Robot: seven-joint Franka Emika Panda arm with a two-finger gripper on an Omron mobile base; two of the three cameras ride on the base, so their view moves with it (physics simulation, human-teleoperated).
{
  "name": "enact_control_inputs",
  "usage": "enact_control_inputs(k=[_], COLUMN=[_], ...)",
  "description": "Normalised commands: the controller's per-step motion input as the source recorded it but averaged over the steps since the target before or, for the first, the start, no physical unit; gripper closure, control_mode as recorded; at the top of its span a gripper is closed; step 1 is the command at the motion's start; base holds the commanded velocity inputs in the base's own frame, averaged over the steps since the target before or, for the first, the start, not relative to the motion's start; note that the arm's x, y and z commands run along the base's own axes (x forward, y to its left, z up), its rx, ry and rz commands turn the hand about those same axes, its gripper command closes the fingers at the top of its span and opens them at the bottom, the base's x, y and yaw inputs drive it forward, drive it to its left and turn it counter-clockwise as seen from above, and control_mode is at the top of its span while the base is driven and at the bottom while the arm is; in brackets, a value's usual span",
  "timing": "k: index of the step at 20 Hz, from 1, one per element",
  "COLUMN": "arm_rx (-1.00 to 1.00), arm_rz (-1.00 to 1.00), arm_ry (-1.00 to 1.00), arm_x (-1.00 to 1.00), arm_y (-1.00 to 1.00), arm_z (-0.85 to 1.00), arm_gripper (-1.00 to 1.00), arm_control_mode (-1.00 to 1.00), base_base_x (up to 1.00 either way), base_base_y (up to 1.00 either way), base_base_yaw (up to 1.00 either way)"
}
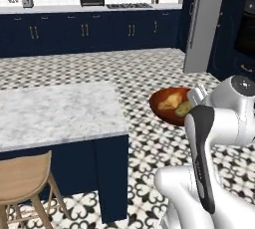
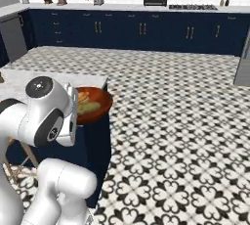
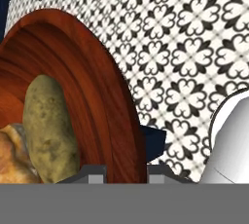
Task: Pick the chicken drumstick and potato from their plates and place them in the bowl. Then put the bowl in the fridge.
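The reddish-brown bowl (image 1: 160, 107) hangs in the air above the patterned floor, just off the island's corner. My gripper (image 3: 126, 172) is shut on its rim, one fingertip inside the wall and one outside. Inside the bowl (image 3: 87, 82) lie the olive-tan potato (image 3: 51, 130) and, beside it, the golden-brown chicken drumstick (image 3: 12, 155). From the left base view I see the potato (image 1: 183, 108), the drumstick (image 1: 171, 101) and my gripper (image 1: 194, 98) at the bowl's near edge. The grey fridge (image 1: 204, 24) stands far right, across the floor. The plates are out of view.
The marble-topped island (image 1: 60, 113) with navy sides is on the left, a wooden stool (image 1: 25, 178) in front of it. Navy cabinets and a counter (image 1: 89, 9) line the back wall. Patterned floor (image 2: 185, 121) stretches between the island and the fridge (image 2: 242, 67).
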Motion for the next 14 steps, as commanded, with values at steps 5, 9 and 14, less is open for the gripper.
enact_control_inputs(k=[5,9,14], arm_rx=[0.0,0.0,0.0], arm_rz=[0.0,0.0,0.0], arm_ry=[0.0,0.0,0.0], arm_x=[0.0,0.0,0.0], arm_y=[0.0,0.0,0.0], arm_z=[0.0,0.0,0.0], arm_gripper=[1.0,1.0,1.0], arm_control_mode=[1.0,1.0,1.0], base_base_x=[0.42,0.91,1.0], base_base_y=[-1.0,-0.96,-0.3], base_base_yaw=[0.0,0.02,0.0])
